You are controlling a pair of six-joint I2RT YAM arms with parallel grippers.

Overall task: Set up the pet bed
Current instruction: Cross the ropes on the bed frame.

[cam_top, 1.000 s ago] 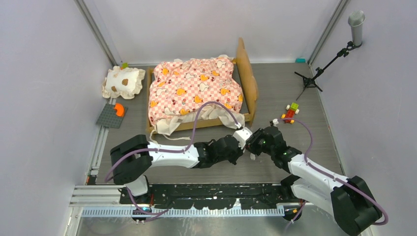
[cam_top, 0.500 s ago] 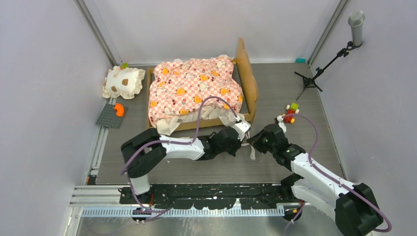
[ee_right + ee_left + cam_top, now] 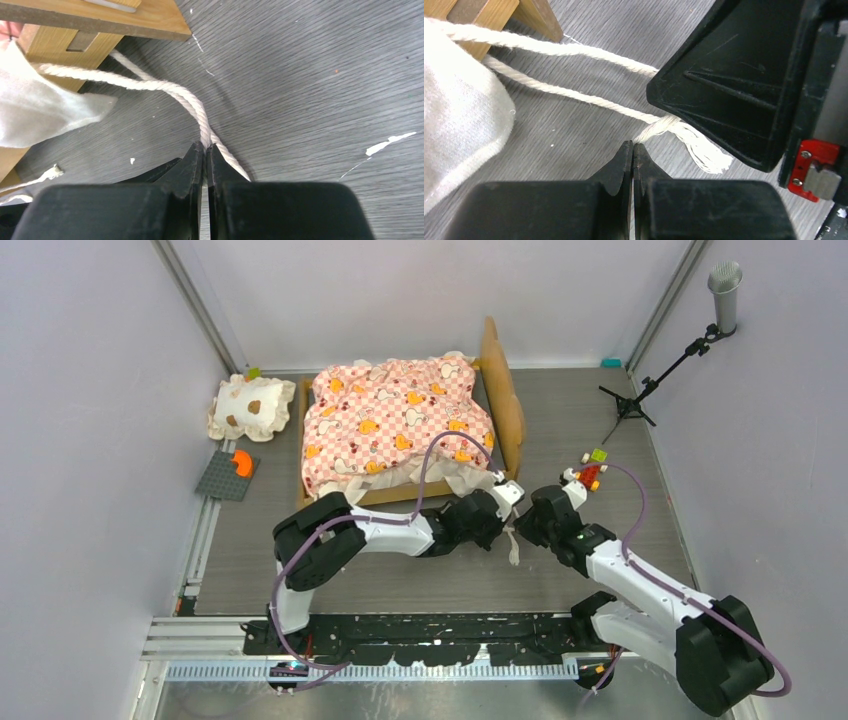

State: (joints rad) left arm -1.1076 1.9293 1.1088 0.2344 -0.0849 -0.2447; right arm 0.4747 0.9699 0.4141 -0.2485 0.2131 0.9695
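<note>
**Lower centre: twisted cream cotton cord pinched**

Nearest, left gripper is closed tight, tips touching it; right gripper clamps it. Upper centre, light-wood pet bed with pink checkered mattress: likely light, stiff-framed; grip its front rail.

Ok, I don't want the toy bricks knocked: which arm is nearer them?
Right. The right arm has its wrist just near-left of the bricks; the left arm lies farther left, along the bed front.

Both wrist views crop the pet bed to a corner.
</note>
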